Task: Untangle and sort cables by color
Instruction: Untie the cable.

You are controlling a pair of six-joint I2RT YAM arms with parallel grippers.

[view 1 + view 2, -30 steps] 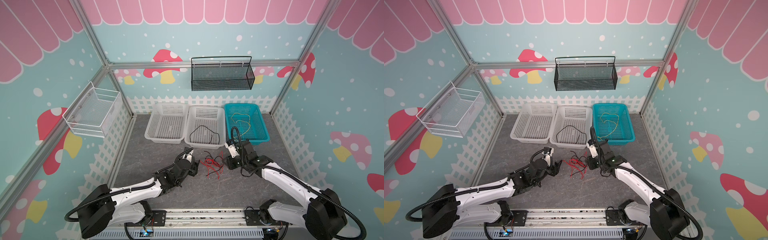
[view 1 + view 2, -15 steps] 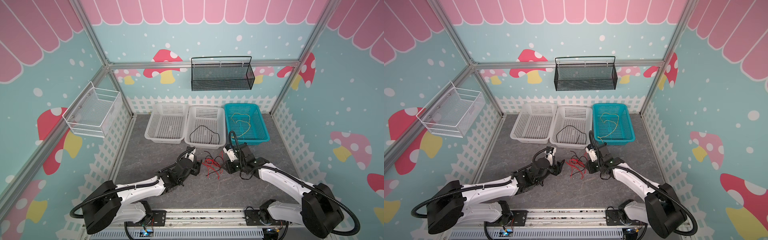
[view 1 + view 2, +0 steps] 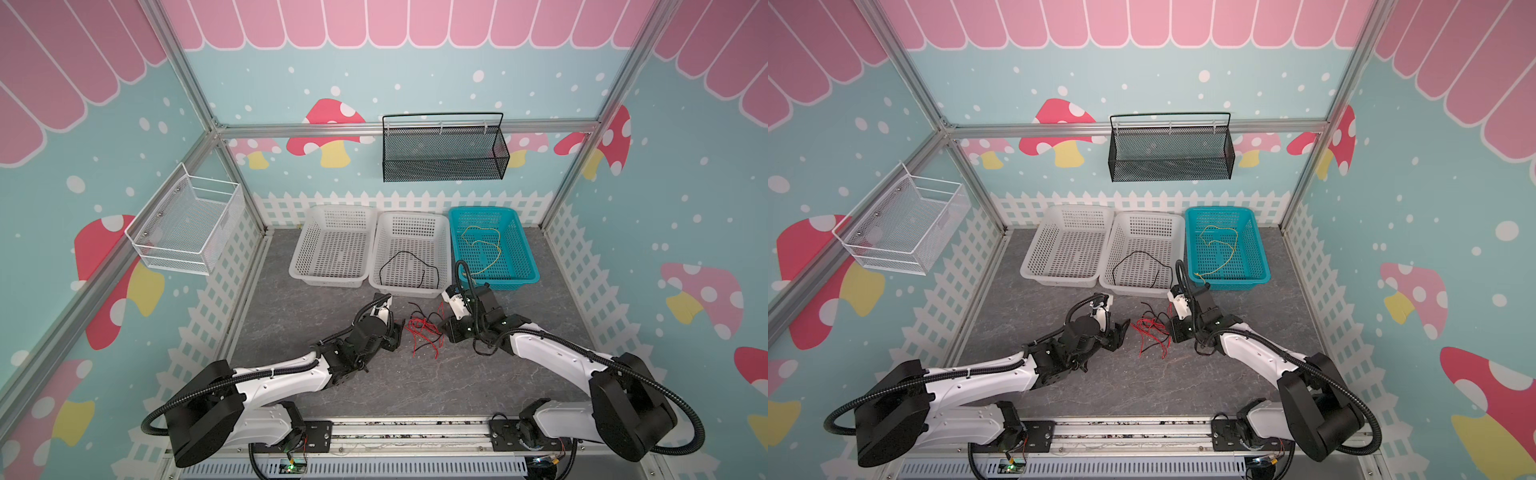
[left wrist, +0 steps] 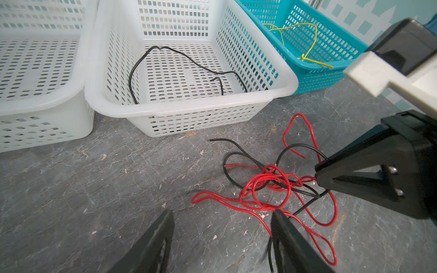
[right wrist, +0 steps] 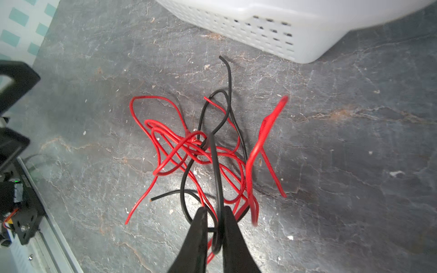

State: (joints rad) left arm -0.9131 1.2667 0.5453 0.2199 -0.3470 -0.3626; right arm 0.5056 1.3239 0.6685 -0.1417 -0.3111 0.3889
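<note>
Closed in upon from both sides over the last second, the tangle of thin red and black wire cables (image 3: 424, 332) lies on the grey stone-patterned bench (image 3: 291, 316), just near of the middle white perforated plastic basket (image 3: 405, 292). The right arm has been swung left from the front of the teal perforated plastic basket (image 3: 513, 284), and its jaws have been drawn together.

In the right wrist view a loose black cable (image 5: 216, 165) is seen running between the jaws of the right pincer (image 5: 214, 210). It is therefore judged to be gripped at the right edge of the knot, with red loops crowded against the same spot. The left pincer (image 4: 222, 212) is held open just left of the tangle, and nothing is gripped by it.

The cables are judged to be very light, limp and smooth-coated, with a little spring kept in their curls. A pull on one strand is likely to drag the whole knot rather than free it, and so thin a strand may slip from the jaws. A hold close to a loose tip would be preferred, such as the free black end (image 5: 221, 59) pointing toward the white basket, while the red loops are pinned by the other pincer.

One black cable (image 3: 415, 257) is already laid in the middle basket, and a yellow cable (image 3: 498, 251) in the teal one to its right. No cable is seen in the left white perforated plastic basket (image 3: 328, 280).
</note>
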